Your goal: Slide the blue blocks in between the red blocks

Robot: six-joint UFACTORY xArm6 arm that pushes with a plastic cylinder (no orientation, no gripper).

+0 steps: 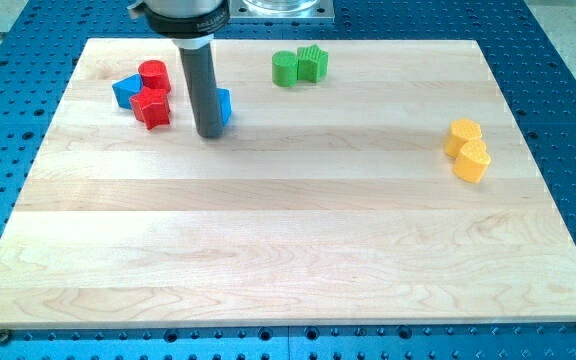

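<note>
A red cylinder (153, 75) and a red star-shaped block (151, 108) sit close together at the view's upper left. A blue block (125, 91) touches them on their left side. A second blue block (224, 106) lies to their right, mostly hidden behind my rod. My tip (209, 134) rests on the board just in front of this second blue block, on its near side.
Two green blocks (299, 66) stand together near the view's top centre. Two yellow blocks (467, 149) sit together at the view's right. The wooden board (288, 240) lies on a blue perforated table.
</note>
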